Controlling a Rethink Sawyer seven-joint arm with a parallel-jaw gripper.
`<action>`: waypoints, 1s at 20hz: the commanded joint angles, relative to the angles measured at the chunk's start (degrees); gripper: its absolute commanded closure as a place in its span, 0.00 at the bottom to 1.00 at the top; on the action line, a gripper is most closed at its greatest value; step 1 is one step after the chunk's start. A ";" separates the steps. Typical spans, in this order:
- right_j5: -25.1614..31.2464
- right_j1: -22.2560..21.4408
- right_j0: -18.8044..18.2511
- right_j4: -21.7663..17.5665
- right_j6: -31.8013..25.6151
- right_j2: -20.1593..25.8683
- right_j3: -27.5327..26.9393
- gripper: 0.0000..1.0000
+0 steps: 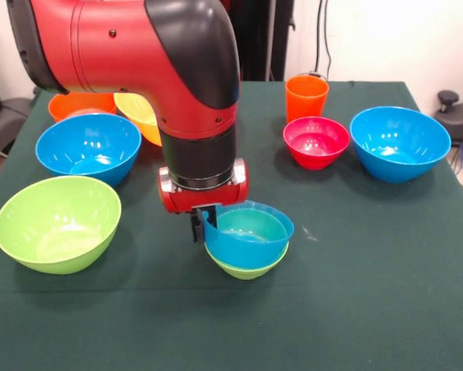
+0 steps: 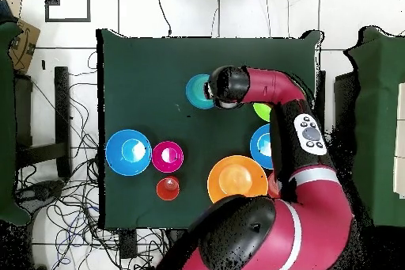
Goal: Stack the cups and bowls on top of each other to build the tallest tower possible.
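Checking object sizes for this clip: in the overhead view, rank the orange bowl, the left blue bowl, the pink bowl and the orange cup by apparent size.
1. orange bowl
2. blue bowl
3. pink bowl
4. orange cup

Arm point(image 1: 138, 46) bent down over table, wrist vertical, gripper point(image 1: 198, 226) low, closed on bowl rim point(image 1: 209, 224).

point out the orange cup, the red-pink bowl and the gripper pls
orange cup point(image 1: 306, 97), front view, on its side wall.
red-pink bowl point(image 1: 316, 142), front view, on its inner bottom.
gripper point(image 1: 198, 226), front view, on the dark fingers at the small blue bowl's rim.
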 commanded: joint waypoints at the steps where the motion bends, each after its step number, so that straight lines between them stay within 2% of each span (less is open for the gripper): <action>1: 6.79 3.20 -0.31 -5.89 -12.55 0.33 -3.87 1.00; 11: 5.79 3.10 -1.06 -6.03 -12.47 0.53 -2.66 1.00; 20: 3.14 2.31 -1.33 -6.79 -11.54 -0.05 2.07 1.00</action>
